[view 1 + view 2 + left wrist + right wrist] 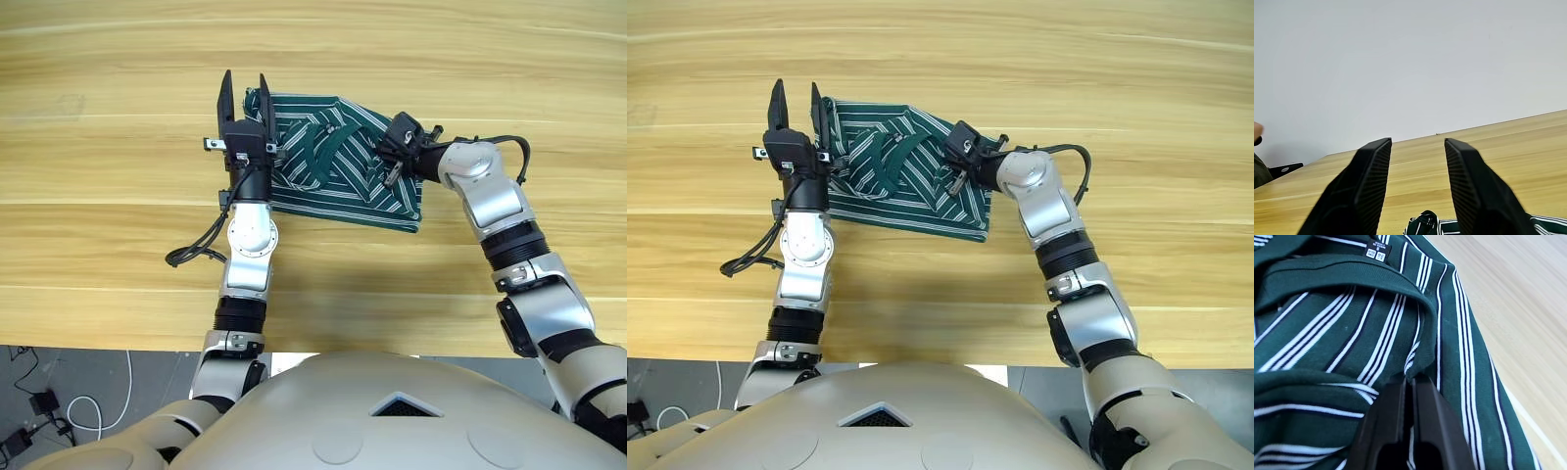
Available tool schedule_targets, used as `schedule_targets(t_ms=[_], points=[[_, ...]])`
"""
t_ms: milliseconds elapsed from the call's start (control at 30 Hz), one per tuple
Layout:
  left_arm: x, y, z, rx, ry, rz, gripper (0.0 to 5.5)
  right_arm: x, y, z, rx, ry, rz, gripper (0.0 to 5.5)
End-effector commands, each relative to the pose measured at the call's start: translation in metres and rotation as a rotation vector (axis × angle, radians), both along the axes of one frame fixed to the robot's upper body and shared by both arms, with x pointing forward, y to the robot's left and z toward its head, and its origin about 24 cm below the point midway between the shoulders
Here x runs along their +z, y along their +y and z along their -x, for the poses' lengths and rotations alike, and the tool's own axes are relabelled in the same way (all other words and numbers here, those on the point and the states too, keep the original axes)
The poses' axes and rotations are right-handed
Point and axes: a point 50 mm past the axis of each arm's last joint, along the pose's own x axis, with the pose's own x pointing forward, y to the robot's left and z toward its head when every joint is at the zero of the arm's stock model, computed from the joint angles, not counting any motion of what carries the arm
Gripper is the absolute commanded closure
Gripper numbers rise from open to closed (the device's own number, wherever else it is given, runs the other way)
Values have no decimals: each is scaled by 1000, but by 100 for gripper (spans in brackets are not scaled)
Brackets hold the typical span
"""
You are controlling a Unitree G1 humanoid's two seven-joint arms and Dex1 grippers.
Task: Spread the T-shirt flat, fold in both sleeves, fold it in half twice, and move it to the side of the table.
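Left arm (250,235) and right arm (495,206): rounded silver-grey shells with black joint bands and looping black cables (196,250). Left gripper (1418,144) and right gripper (1409,382): matte black, tapered (left fingers (1374,181) finely ribbed inside).

My black, rib-padded left gripper (245,86) matches my black right gripper (1409,384). The dark green knit T-shirt (338,186) carries thin white-and-navy stripes. The pale tan wooden table (98,59) shows long grain.

A pale wooden table (118,78) of long planks carries one green, white-striped T-shirt (333,186), lying rumpled and partly folded between the grippers, just beside the left gripper (245,78) and under the right gripper's (1411,382) tips.
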Motion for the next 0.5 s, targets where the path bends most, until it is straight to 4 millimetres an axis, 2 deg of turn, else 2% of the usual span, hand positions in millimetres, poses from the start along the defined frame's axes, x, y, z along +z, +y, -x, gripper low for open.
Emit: schedule_targets(t_ms=[33,167,233,300,400,500], points=[[-1,-2,-4,-15,18,-24,346,1,-10,-4,-48,8,-11,549],[-2,-2,-3,-14,19,-23,346,53,-5,-18,-50,-122,-218,549],[-1,-1,-3,-13,12,-34,346,73,-7,-20,-48,-169,-268,549],[0,0,-3,-10,0,-50,346,83,-8,-16,-37,-192,-292,549],[3,-4,0,-54,-13,-56,346,87,-5,-10,-19,-194,-301,549],[8,-19,9,-201,25,-88,346,89,-4,-8,-17,-201,-298,549]])
